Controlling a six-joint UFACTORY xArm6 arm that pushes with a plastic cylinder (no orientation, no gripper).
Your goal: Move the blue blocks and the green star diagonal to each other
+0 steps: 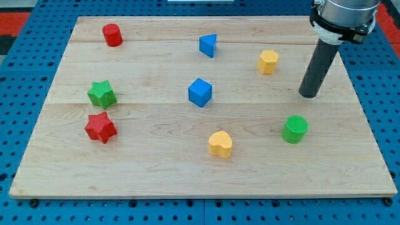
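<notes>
My tip: my tip [308,95] rests on the board at the right of the frame; it is a bare rod with nothing to open or close, and it touches no block
Nearest blocks: the yellow block [269,61] sits up and to its left, the green cylinder [294,129] below it; both are apart from the tip
Blue blocks: the blue cube [200,92] lies near the middle of the frame, the blue triangle block [209,45] above it at top centre, well apart from the tip
Green star: the green star [101,94] is at the left of the frame, level with the cube, just above the red star [100,127]
Others: a red cylinder [112,35] at upper left, a yellow heart [220,144] at lower centre
Step in hand: as I judge it, reaching a blue block; go leftward between the yellow block and the green cylinder without nudging either, come behind the cube on its right face, and push through its centre so it does not spin off
Risk: the red star next to the green star could be knocked
Containers: none in view; the wooden board [156,175] merely carries the blocks
</notes>
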